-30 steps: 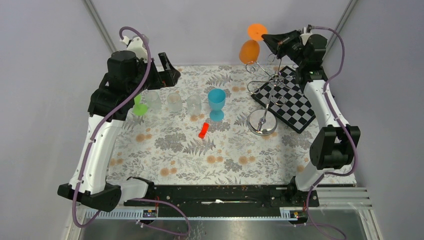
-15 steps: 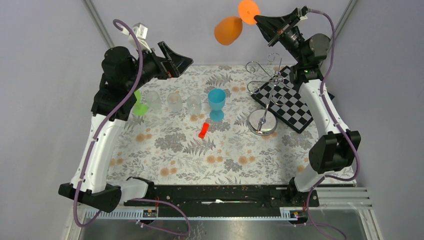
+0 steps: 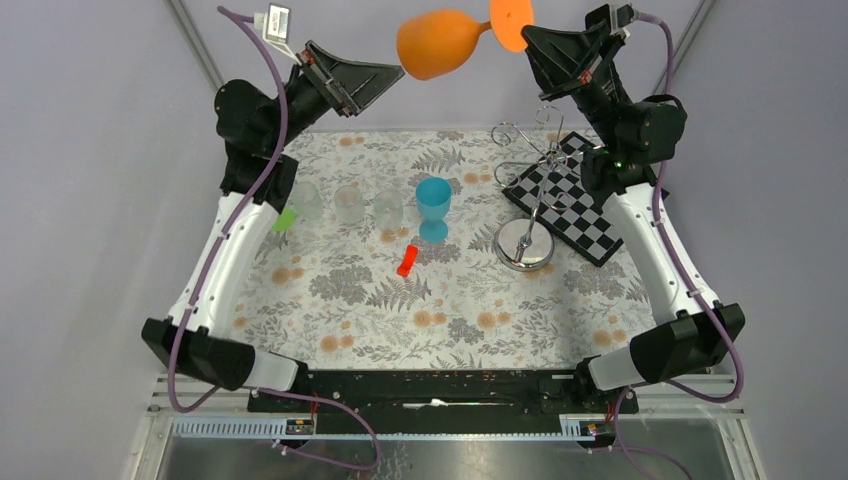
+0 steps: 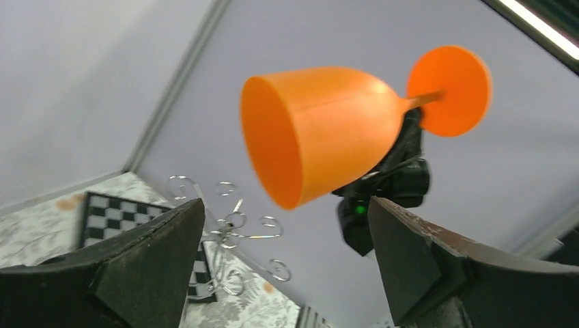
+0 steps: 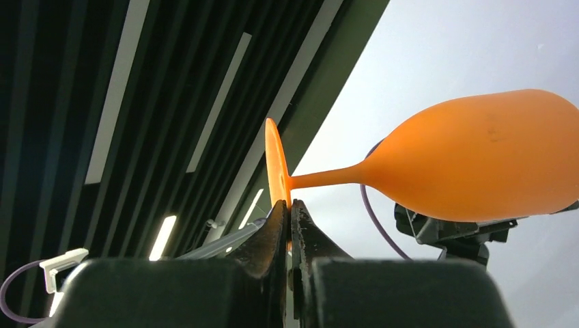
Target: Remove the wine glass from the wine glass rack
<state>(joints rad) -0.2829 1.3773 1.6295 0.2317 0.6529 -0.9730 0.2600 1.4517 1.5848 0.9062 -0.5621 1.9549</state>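
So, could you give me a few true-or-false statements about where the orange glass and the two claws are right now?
1. The orange wine glass hangs on the wine glass rack. False: it is up in the air, off the rack.
2. The right gripper is shut on the glass's round foot. True.
3. The left gripper is clamped on the bowl. False: it is open, gripping nothing.
4. A blue goblet stands upright on the table. True.

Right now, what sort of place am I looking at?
Probably a robot test cell: left arm and right arm bolted to a black rail, grey walls around, and props on a floral cloth: blue cup, chequered board, wine glass rack.
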